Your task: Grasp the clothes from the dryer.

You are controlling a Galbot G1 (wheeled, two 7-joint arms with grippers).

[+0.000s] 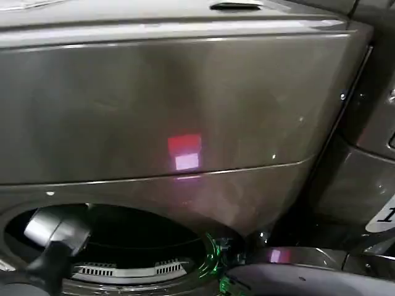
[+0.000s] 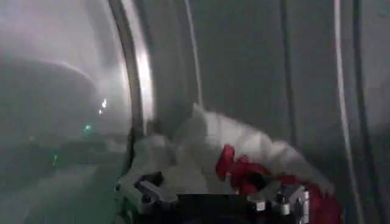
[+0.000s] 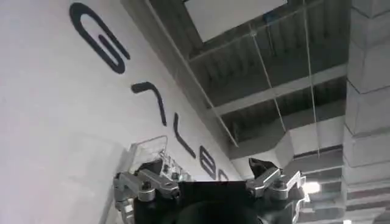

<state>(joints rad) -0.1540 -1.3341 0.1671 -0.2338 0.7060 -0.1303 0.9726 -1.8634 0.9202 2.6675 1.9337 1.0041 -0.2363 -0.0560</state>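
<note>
Bronze-grey sheet metal of the dryer (image 1: 185, 105) spreads across the head view, with a red and pale glow reflected on its front panel. Low on the left is the dark round porthole (image 1: 123, 243), a pale slotted strip lying along its lower rim. The robot's left arm (image 1: 55, 240) reaches through that opening, so its grey cylindrical link blocks part of the porthole's left side. To the right of the opening sits a patch of green light, then a curved dark surface carrying a small pink reflection. At the right edge is a white label (image 1: 384, 217) with part of a "1" on a neighbouring panel.

From the left wrist view, the left gripper (image 2: 222, 204) is inside the drum, fingers spread wide apart and holding nothing. The clothes (image 2: 237, 155), a white-grey bundle with a bright red patch, lie against the ribbed grey drum wall (image 2: 274, 67) just beyond the fingers; whether a fingertip touches the fabric I cannot tell. A bright curved metal rim (image 2: 137, 73) runs beside the bundle.

The right gripper (image 3: 210, 185) is parked and points upward, fingers apart and empty. Behind it are a white panel with dark lettering (image 3: 61, 109) and ceiling beams with a rectangular light.
</note>
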